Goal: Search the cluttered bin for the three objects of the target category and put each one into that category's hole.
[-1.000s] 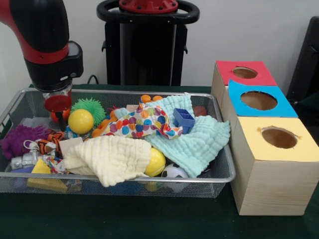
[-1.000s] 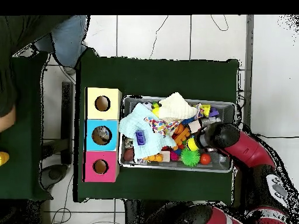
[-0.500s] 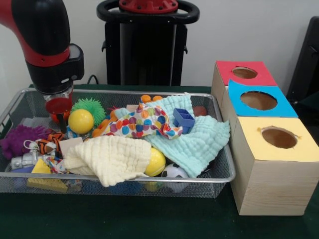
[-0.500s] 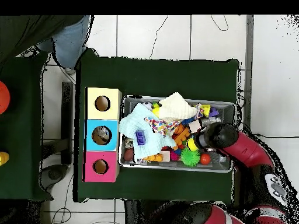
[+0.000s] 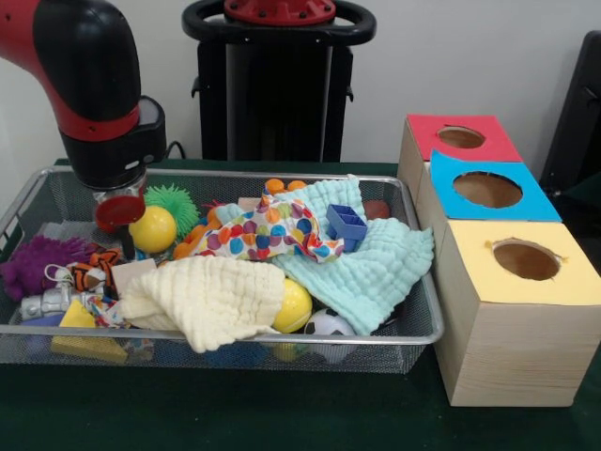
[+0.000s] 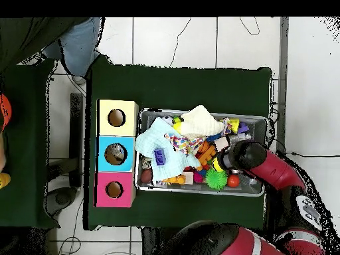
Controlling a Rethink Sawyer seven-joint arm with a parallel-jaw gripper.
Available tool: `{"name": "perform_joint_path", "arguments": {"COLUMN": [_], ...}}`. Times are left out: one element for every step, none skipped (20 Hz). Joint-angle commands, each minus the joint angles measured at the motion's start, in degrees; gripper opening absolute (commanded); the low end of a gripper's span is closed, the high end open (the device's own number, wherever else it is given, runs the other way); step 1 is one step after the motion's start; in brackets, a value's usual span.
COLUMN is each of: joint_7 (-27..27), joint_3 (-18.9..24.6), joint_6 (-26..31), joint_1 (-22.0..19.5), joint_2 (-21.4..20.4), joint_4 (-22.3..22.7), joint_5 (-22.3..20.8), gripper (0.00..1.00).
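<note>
My gripper (image 5: 119, 218) hangs low in the left end of the wire bin (image 5: 427, 334), just left of a yellow ball (image 5: 154, 228) and close against it. A red disc sits at the gripper's base, and whether it holds anything is hidden. A green spiky ball (image 5: 175, 198) lies just behind it. Further off are a purple spiky toy (image 5: 32, 262), a second yellow ball (image 5: 295, 305) under the cream cloth (image 5: 208, 297), and a black and white ball (image 5: 328, 324). From overhead, the arm's wrist (image 6: 248, 155) covers the bin's right part.
Polka-dot cloth (image 5: 266, 231) and mint cloth (image 5: 364, 263) cover the bin's middle, with a blue square cup (image 5: 346, 224) on top. Red box (image 5: 461, 137), blue box (image 5: 487, 191) and yellow box (image 5: 527, 260), each with a hole, stand right of the bin. A person (image 6: 26, 40) stands at the overhead view's left edge.
The arm has shifted right and lower in the front view, bringing the gripper up beside the yellow ball. The person at the overhead edge has moved.
</note>
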Motion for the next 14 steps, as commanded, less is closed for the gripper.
{"name": "perform_joint_path", "arguments": {"joint_7": [5.78,5.75,5.78,5.65,5.26,4.99,4.72,4.56,4.29,4.09,3.88,3.68,3.4,3.24], "joint_3": [5.87,5.79,5.28,4.9,4.97,4.95,4.93,4.85,4.97,5.08,5.25,5.43,5.61,5.69], "joint_6": [-3.57,-3.59,-3.85,-4.09,-3.84,-3.9,-3.96,-4.03,-4.23,-4.43,-4.72,-5.0,-5.25,-5.28], "joint_1": [0.61,0.64,0.93,1.02,0.72,0.52,0.31,0.18,-0.1,-0.32,-0.56,-0.8,-1.08,-1.22], "joint_2": [2.7,2.65,2.64,2.54,2.31,2.1,1.89,1.79,1.74,1.86,2.01,2.16,2.32,2.47], "joint_4": [0.24,0.31,0.21,0.3,0.6,0.94,1.28,1.45,1.69,1.75,1.82,1.88,1.87,1.77], "joint_5": [2.28,2.22,1.81,1.43,1.35,1.2,1.05,0.92,0.83,0.77,0.71,0.66,0.6,0.55], "gripper": [1.0,1.0,1.0,1.0,1.0,1.0,1.0,1.0,1.0,1.0,1.0,1.0,1.0,1.0]}}
